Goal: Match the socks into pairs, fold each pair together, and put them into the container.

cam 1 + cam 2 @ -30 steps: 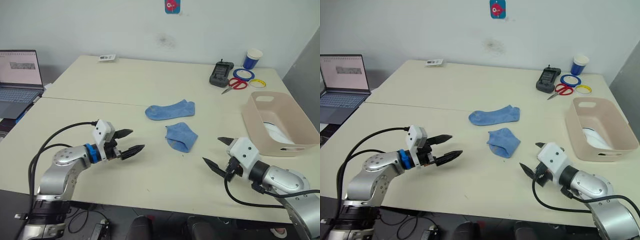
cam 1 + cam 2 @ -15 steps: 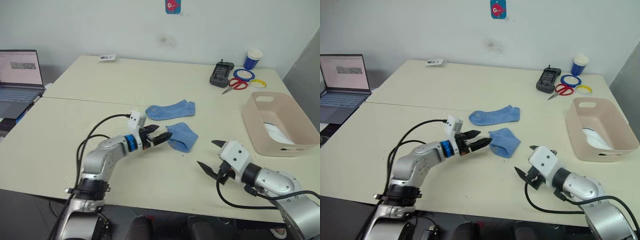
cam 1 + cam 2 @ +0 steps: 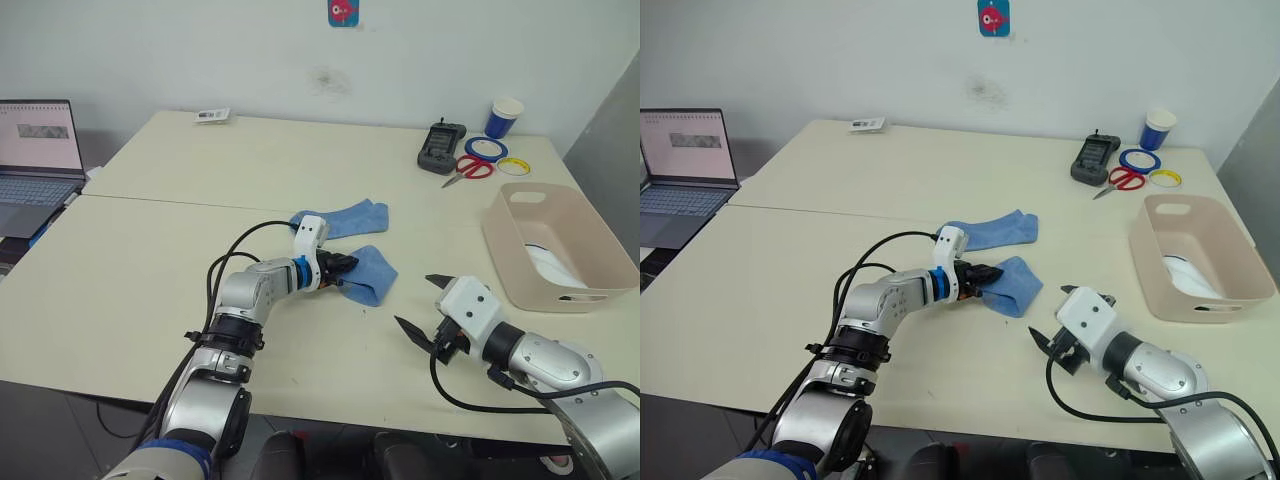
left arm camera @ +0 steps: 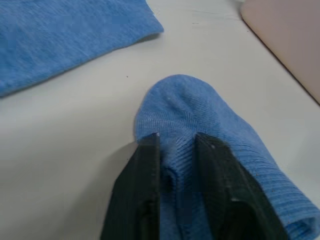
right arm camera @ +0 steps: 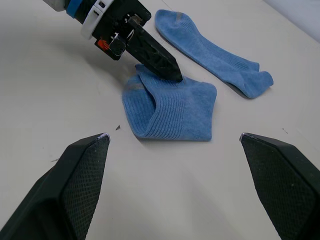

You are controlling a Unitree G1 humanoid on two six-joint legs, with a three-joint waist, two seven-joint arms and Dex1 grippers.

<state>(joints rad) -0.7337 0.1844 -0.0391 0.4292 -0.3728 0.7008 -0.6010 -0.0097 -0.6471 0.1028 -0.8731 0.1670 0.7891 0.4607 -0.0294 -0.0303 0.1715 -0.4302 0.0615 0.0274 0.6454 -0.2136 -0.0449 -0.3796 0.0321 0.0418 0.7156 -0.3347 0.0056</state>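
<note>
Two blue socks lie mid-table: one flat [image 3: 345, 217], and a folded one [image 3: 368, 274] in front of it. My left gripper [image 3: 345, 266] is shut on the folded sock's near-left edge; in the left wrist view its fingers [image 4: 145, 170] pinch bunched blue fabric [image 4: 200, 110]. Near the table's front, my right gripper [image 3: 415, 300] stands open and holds nothing, a short way right of that sock [image 5: 175, 110]. The pale pink container [image 3: 497, 232] stands at the right edge, and something white [image 3: 550, 262] lies inside it.
A laptop [image 3: 40, 150] sits at the far left. At the back right are a black device [image 3: 442, 148], red scissors [image 3: 470, 168], tape rolls [image 3: 487, 148] and a blue-and-white paper cup [image 3: 506, 117]. A small card [image 3: 214, 115] lies at the back.
My left arm has reached right across the table to the folded sock, and its fingers have closed on the sock's edge. The right gripper has drifted slightly left and stays open.
</note>
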